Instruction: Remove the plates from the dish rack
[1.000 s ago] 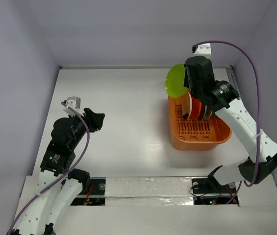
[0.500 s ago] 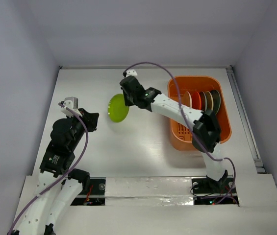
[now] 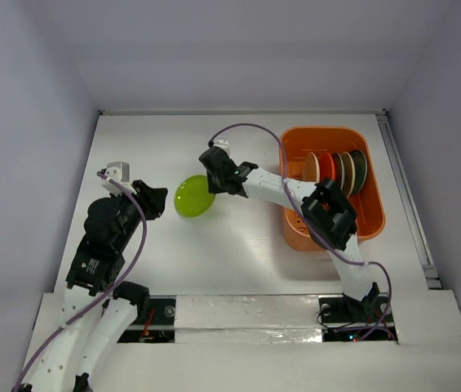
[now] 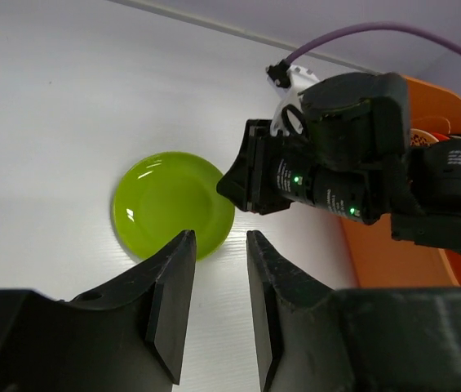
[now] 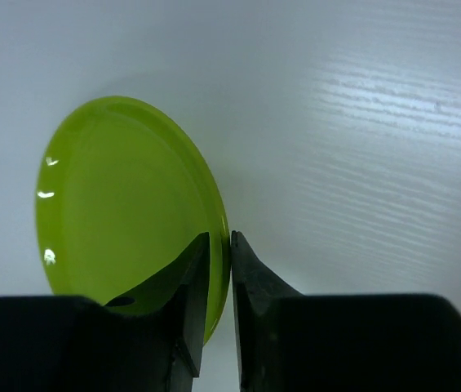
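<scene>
R claw [image 5: 219,245]: jaws narrow, pinching rim of green plate [image 3: 193,197]. Plate is tilted at centre of table [image 3: 148,139], left of rack [image 3: 320,238] and apart from it; plate-to-table contact unclear. L claw [image 4: 218,245]: jaws part-open w/ small gap, nothing between, positioned just left of green plate, pointing at it, not touching. Rack sits on right side of table; other plates [image 3: 340,170] stand on edge in a row in its far half, incl. a red-orange one.
</scene>
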### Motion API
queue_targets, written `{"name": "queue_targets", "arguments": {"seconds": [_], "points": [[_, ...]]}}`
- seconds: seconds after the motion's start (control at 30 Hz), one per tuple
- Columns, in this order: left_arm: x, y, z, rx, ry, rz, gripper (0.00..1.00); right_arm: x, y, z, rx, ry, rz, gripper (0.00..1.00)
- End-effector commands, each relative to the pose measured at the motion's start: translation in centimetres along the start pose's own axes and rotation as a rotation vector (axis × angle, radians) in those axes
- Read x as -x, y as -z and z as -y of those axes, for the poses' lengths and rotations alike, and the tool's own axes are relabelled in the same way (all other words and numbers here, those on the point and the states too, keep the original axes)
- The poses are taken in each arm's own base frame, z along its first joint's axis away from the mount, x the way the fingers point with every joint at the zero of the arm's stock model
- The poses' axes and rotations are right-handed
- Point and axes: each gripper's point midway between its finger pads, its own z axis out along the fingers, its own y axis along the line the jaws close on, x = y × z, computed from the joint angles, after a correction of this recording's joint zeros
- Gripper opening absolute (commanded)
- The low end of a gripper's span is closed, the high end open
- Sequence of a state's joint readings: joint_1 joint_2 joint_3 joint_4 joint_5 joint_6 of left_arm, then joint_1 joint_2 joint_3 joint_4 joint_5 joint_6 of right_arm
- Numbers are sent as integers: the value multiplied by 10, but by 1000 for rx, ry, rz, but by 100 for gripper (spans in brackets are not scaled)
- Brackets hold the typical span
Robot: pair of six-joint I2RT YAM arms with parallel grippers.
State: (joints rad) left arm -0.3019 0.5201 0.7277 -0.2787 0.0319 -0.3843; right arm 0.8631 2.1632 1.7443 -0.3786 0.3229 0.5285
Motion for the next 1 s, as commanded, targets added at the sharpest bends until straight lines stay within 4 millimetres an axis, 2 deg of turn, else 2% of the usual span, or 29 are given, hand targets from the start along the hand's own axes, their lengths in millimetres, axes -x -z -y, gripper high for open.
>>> {"name": "queue_targets", "arguments": {"seconds": [0.0,0.13,0.23,0.3,0.4,0.43,0.5,0.53,0.57,0.6,0.63,0.67,0.7,0.73,0.77,0.8,0.87,0.9,0.93,0.97], "points": [[6,0,4,-15,4,26,29,-6,-12,5,-26,-36,20,25],[6,0,4,-13,6,25,29,-11,-13,10,-41,-29,12,29],[7,0,4,-12,6,27,29,-3,1,4,-28,-18,18,30],[6,0,4,-15,6,26,29,6,11,3,-18,-15,34,39],[6,-1,4,-14,4,24,29,29,42,2,5,-19,77,40],[6,-1,4,-16,6,24,29,49,64,0,27,-29,124,41],[5,-1,4,-14,6,21,29,63,88,7,21,-28,169,41],[6,-1,4,-16,6,24,29,74,101,20,-30,-15,215,38],[5,-1,4,-14,6,21,29,94,132,29,-38,-34,281,20],[6,-1,4,-15,6,22,29,103,145,44,-76,-43,312,11],[5,-1,5,-18,4,22,29,104,151,72,-152,-47,319,0],[5,-1,5,-20,4,20,29,117,177,86,-161,-76,364,0],[5,-1,5,-22,3,20,22,120,186,101,-191,-85,377,0],[5,-1,6,-27,1,20,18,112,190,124,-260,-76,367,0],[5,-1,6,-27,3,20,13,114,196,147,-319,-94,374,0],[4,-1,6,-26,1,17,3,116,210,163,-361,-105,388,0],[4,-1,5,-23,1,18,0,101,215,195,-461,-102,355,0],[5,-2,5,-23,1,18,0,98,217,215,-505,-121,347,0],[4,-2,5,-22,1,16,0,97,225,226,-518,-134,355,0],[4,-2,6,-23,1,15,0,87,220,234,-522,-133,323,17]]}}
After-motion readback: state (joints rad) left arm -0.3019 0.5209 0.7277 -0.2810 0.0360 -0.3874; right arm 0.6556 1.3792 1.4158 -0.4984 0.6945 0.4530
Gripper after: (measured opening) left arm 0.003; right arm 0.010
